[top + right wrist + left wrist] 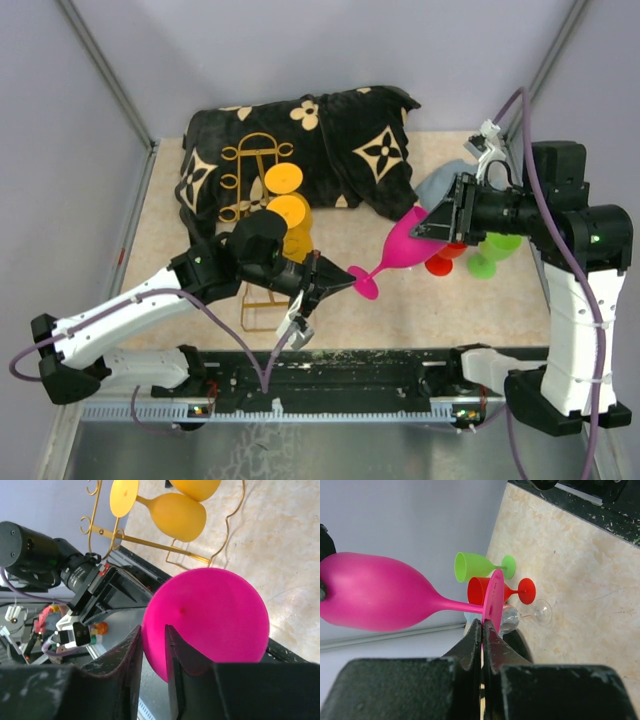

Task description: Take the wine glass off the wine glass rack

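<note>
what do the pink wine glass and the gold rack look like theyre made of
The pink wine glass: likely plastic or silicone; opaque, matte, soft sheen, nothing shows through. The gold rack: looks like thin metal wire, glossy gold finish, bent into scrolls.

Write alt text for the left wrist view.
The left gripper pinches the foot of a pink wine glass held sideways, bowl pointing left. Behind it are a green glass, a red glass and a clear glass on the tan table.
</note>
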{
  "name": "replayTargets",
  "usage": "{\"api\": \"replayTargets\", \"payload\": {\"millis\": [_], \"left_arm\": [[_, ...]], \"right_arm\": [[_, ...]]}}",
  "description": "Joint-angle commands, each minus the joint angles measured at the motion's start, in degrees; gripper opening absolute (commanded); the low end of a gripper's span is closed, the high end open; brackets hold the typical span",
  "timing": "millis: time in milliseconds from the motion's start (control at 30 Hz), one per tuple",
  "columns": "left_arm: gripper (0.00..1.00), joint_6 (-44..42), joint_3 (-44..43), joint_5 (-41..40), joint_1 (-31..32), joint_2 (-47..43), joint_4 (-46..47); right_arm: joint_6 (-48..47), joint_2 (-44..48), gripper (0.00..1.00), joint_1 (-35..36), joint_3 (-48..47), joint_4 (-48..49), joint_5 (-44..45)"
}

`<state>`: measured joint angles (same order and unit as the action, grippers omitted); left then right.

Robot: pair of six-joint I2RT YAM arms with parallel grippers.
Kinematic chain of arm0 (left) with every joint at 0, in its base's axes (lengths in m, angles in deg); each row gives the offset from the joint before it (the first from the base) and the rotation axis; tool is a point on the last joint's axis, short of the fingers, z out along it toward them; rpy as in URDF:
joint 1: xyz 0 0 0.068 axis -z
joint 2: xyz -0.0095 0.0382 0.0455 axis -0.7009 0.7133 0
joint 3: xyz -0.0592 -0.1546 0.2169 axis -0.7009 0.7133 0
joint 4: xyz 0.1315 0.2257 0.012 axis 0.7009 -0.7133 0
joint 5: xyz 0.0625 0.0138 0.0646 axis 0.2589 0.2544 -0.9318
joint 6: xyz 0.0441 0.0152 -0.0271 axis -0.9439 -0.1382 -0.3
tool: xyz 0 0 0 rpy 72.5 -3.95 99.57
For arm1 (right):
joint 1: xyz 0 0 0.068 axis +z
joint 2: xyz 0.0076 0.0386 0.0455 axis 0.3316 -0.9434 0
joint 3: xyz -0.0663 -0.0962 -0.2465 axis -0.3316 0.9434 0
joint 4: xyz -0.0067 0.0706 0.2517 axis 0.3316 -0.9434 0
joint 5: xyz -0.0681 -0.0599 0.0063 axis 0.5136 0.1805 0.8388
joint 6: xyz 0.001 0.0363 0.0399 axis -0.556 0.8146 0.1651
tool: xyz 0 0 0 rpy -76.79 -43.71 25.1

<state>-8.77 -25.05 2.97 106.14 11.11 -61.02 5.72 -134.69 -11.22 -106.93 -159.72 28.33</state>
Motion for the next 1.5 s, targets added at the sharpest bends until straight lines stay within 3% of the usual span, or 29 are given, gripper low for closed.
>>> {"api": "replayTargets", "payload": {"millis": [0, 33, 67, 133, 167, 233, 267, 533, 633, 800, 900, 1133, 1233, 1367, 1467], "left_arm": [[0.0, -2.3, 1.2, -1.3, 0.6, -0.3, 2.7], [0.04, -2.3, 1.9, -2.0, 0.7, -0.6, 4.4], [0.16, -2.2, 2.8, -2.7, 0.7, -1.1, 6.6], [0.63, -2.1, 5.2, -5.7, 0.8, -2.1, 12.6], [0.8, -1.7, 6.4, -7.4, 0.7, -2.6, 16.1], [0.97, 0.6, 7.4, -11.1, 0.8, -3.4, 21.8], [1.0, 3.0, 7.1, -12.9, 0.8, -3.6, 23.7], [1.0, 20.4, 1.8, -25.7, 1.6, -4.1, 29.5], [1.0, 31.1, -3.5, -33.0, 1.7, -3.0, 31.0], [1.0, 49.7, -19.0, -45.3, 1.7, 1.7, 28.2], [1.0, 54.1, -24.0, -50.2, 1.6, 3.1, 27.7], [1.0, 59.3, -26.3, -60.3, -1.8, 3.5, 28.5], [1.0, 69.2, -27.5, -58.6, -7.4, 2.7, 20.6], [1.0, 86.4, -33.2, -50.9, -19.4, 3.6, 5.9], [1.0, 93.3, -34.6, -46.3, -25.2, 3.6, -0.4]], "right_arm": [[-1.1, 1.3, 0.07, 1.3, 0.8, 0.1, -0.5], [-1.0, 1.3, 0.0, 1.4, 0.6, 0.2, -0.7], [-0.9, 1.3, 0.0, 1.4, 0.2, 0.3, -0.9], [-0.6, 1.1, 0.0, 1.4, -1.6, 0.6, -0.8], [-0.3, 0.8, 0.0, 1.4, -3.3, 0.8, -0.2], [0.2, -0.3, 0.0, 1.4, -7.3, 0.8, 1.8], [0.7, -1.1, 0.0, 1.4, -9.8, 0.9, 3.1], [3.3, -10.0, 0.0, 1.4, -29.4, 3.0, 15.0], [3.3, -10.6, 0.0, 1.4, -26.5, 7.5, 22.0], [1.2, -11.2, 0.0, 1.4, -14.3, 16.7, 25.4], [-0.7, -13.7, 0.0, 3.9, -13.4, 18.3, 29.8], [-3.1, -23.5, 0.0, 18.8, -17.4, 20.7, 43.4], [-3.7, -26.2, 0.0, 22.9, -16.1, 21.5, 48.8], [-3.2, -26.2, 0.0, 25.8, -9.3, 24.1, 53.4], [-3.1, -25.4, 0.0, 27.6, -3.2, 25.9, 56.5]]}}
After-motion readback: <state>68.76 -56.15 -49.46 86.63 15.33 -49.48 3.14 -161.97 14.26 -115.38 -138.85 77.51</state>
